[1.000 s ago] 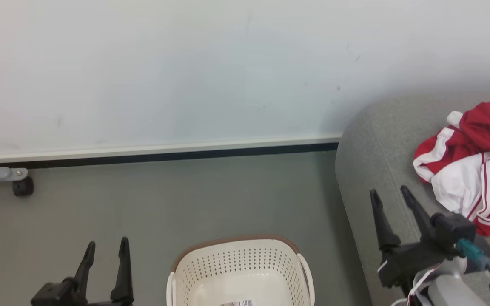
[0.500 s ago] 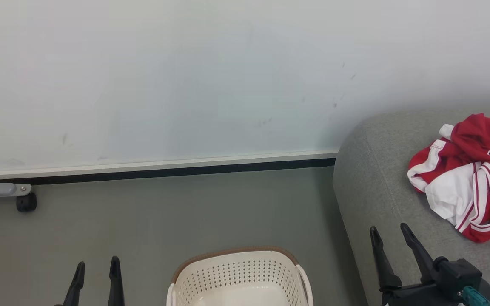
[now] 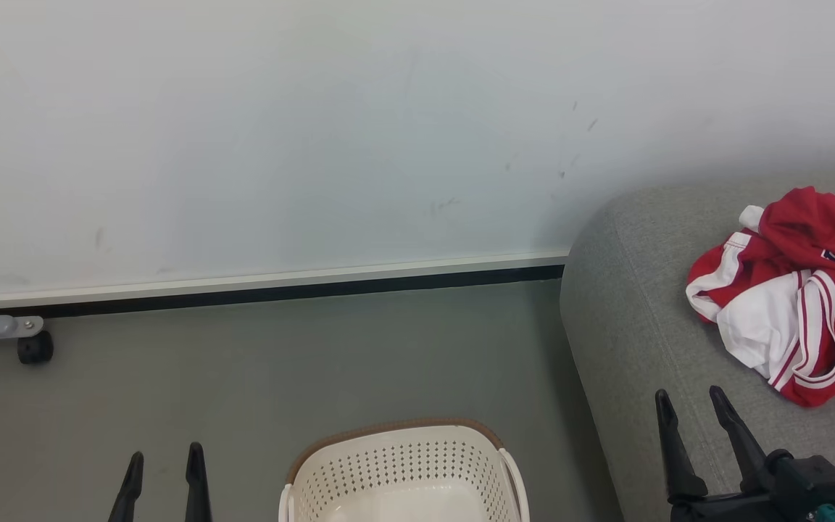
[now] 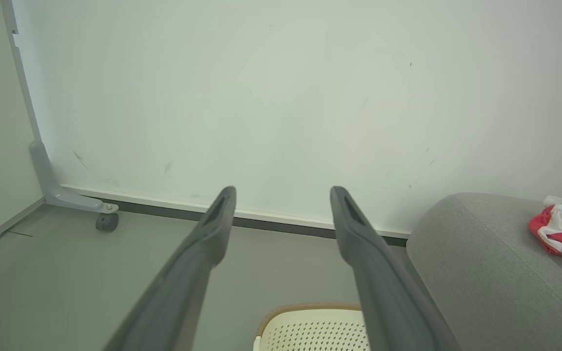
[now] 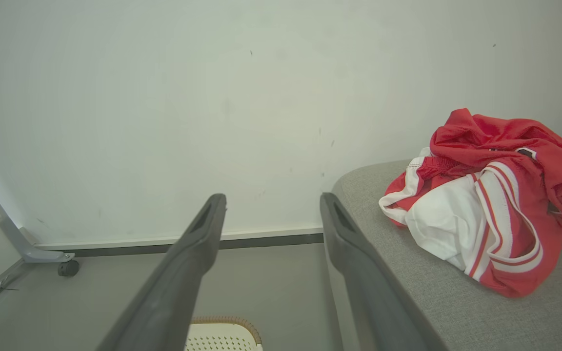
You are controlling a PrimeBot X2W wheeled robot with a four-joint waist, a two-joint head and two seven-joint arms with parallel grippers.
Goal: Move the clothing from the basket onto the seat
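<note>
The clothing [image 3: 787, 304] is lying crumpled on the seat [image 3: 642, 290], well in from its rounded left end. The visible part of the basket [image 3: 403, 464] on the floor is showing no garment. The arms seem to be drawing back. The right claw [image 3: 690, 395] and the left claw [image 3: 164, 453], both spread and holding nothing, should be staying clear of the clothing. Compared with half a second earlier, the right claw is sitting slightly more to the right, and the camera is also shifting a little.

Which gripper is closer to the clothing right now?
The right gripper, open by the seat where the clothing lies; the left gripper is across the basket.
</note>
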